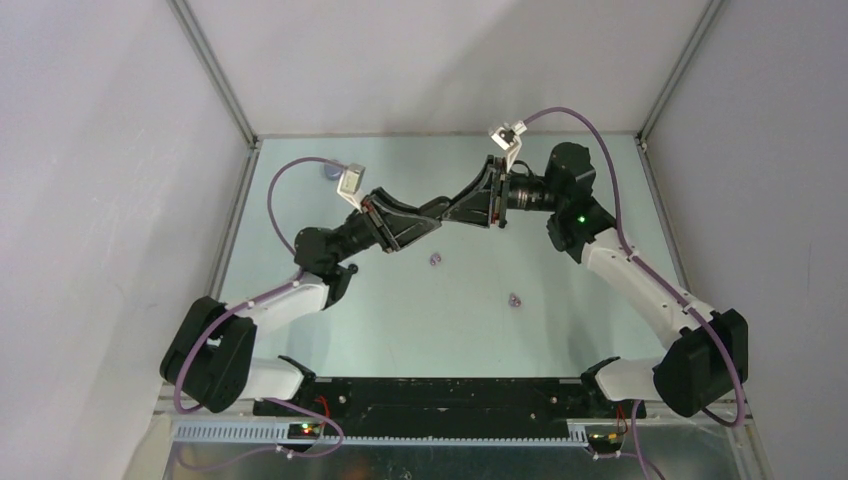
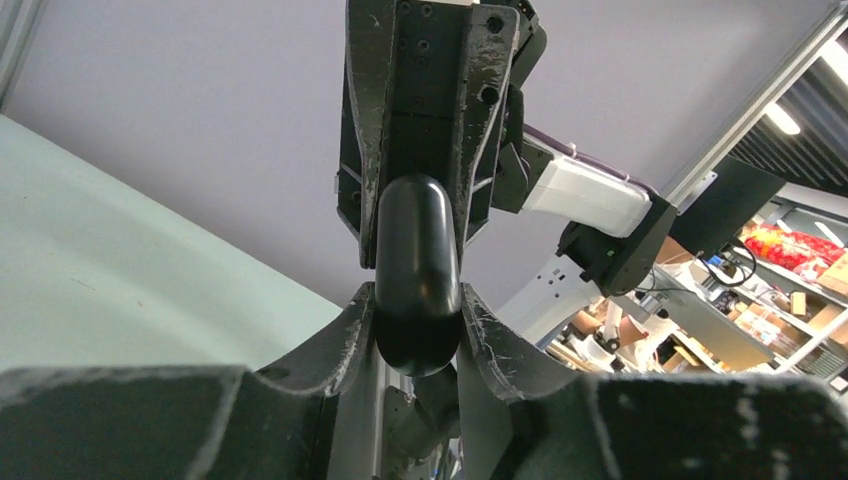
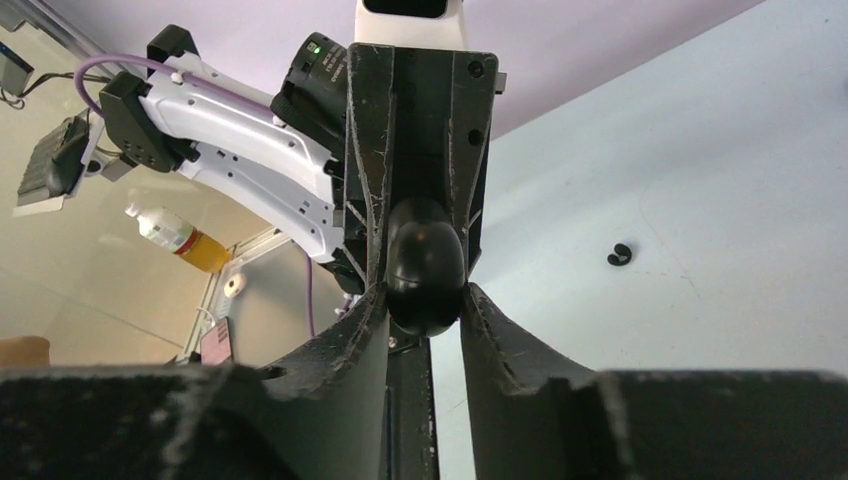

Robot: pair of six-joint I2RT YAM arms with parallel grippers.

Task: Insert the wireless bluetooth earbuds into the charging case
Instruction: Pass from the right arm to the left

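charging case: glossy black capsule with rounded ends and a smooth skin. it is held in the air, lengthwise between the two grippers, off the pale green counter.
first lilac earbud: tiny pale lilac bud lying loose on the counter.
second lilac earbud: the same kind of bud, also loose on the counter, closer to the arm bases.
black earbud: small dark curled speck on the counter, seen from the right wrist and from above.
hidden or unclear: from above the case is covered where the two grippers meet. whether its lid is open or closed cannot be told. the buds are too small to show any detail. a small bluish thing by the left wrist camera is too small to name.
left gripper: jaws clamped on the near end of the case, one finger pressed to each side.
right gripper: jaws clamped on the opposite end of the case, nose to nose with the left one.
earbuds relative to the jaws: none is in or touching either pair. the first lilac one lies on the counter just towards the bases from the meeting point. the second lies further that way, between the arms. the black one is well apart, beside the left arm.
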